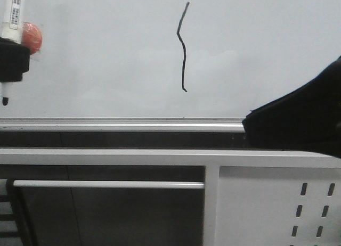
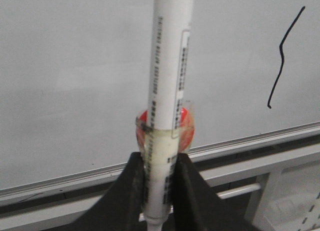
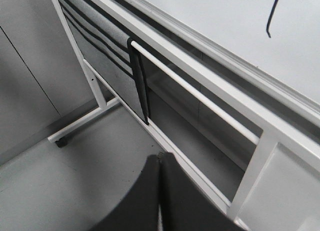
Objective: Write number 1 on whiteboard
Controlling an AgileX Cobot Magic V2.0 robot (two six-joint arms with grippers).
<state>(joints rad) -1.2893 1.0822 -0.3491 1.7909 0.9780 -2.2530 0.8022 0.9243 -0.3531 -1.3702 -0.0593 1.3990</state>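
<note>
The whiteboard (image 1: pixel 106 54) fills the upper front view, with its silver rail along the lower edge. The number 1 (image 1: pixel 183 49) is a thin wavy black stroke on it, and also shows in the left wrist view (image 2: pixel 282 56) and partly in the right wrist view (image 3: pixel 272 13). My left gripper (image 2: pixel 161 158) is shut on a white marker pen (image 2: pixel 167 76) with a round orange-red thing taped to its side, held upright at the far left (image 1: pixel 11 27), tip down and well left of the stroke. My right gripper (image 3: pixel 160 158) is shut and empty, low at the right (image 1: pixel 298 123).
A white stand frame with a horizontal bar (image 1: pixel 106 185) and a perforated white panel (image 1: pixel 311 214) sits under the board. The right wrist view shows the stand's leg with a caster (image 3: pixel 61 142) on the grey floor.
</note>
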